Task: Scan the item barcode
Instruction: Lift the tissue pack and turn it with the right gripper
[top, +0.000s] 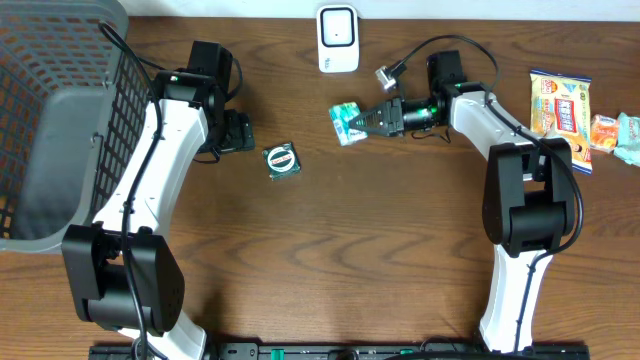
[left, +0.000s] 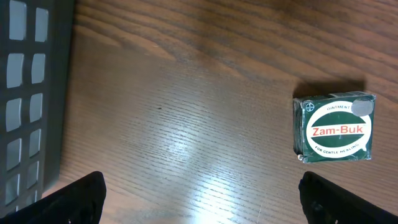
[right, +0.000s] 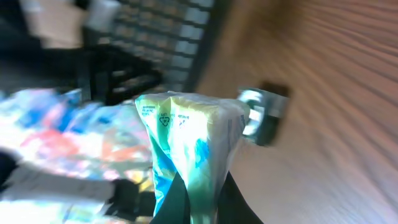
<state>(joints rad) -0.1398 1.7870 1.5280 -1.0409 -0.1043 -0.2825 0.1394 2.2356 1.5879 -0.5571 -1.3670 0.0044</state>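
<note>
Green-and-white plastic packet sits clamped in my right gripper near the white scanner, so I judge presenting is underway and next needs rotating it to face the scanner, while my left gripper hangs wide open.

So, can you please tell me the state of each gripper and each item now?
right gripper: shut on the green packet.
green packet: gripped at one end.
left gripper: open, holding nothing.
Zam-Buk box: lying flat, label up, untouched.
snack packets: lying flat, untouched.
white scanner: untouched.
</note>
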